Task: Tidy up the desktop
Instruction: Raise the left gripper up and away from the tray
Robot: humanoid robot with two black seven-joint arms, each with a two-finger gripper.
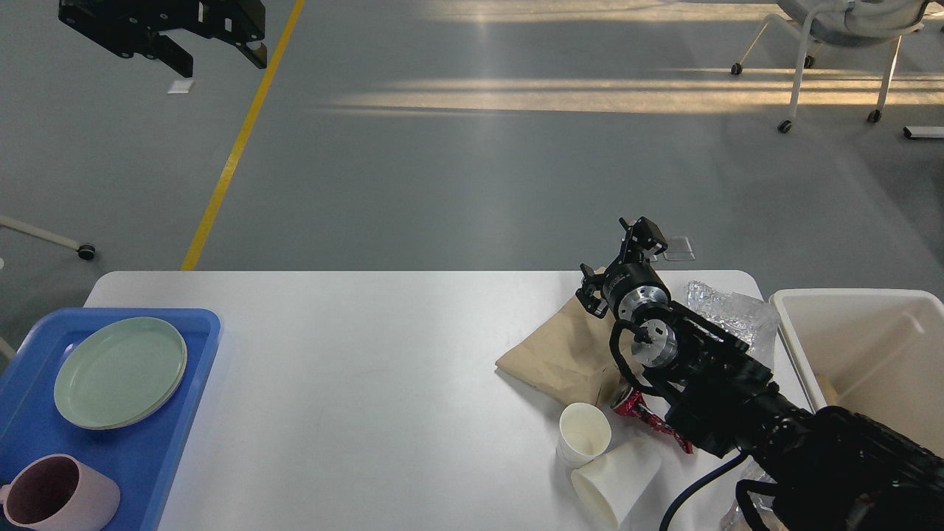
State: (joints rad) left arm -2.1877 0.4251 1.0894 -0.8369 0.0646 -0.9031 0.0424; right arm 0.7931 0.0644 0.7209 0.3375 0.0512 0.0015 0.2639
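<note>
Desktop (383,383), broad, white and round-cornered, fills the lower part of the head view, with grey floor and a yellow line beyond its far edge. Black right arm (774,435) reaches in from the lower right corner and lies across the clutter at the table's right end; the right gripper (640,237) at its far end is seen small and end-on over the table's far edge, and whether its fingers are apart or together cannot be told. Cream bin (877,306) stands just beside the table's right edge. Blue tray (166,457) sits at the left edge, holding a pale green plate (120,372) and, nearer the camera, a pink mug (55,501) standing upright. Brown paper bag (564,350) lies flat beside the right arm, with crumpled clear plastic (730,310) past the arm. Left gripper (217,55) hangs high at the upper left, well apart from the table, its two fingers spread and holding nothing. Two white paper cups rest near the front edge: one upright (585,431), the other on its side (616,483) and touching it. Crushed red can peeks out from beneath the arm.
</note>
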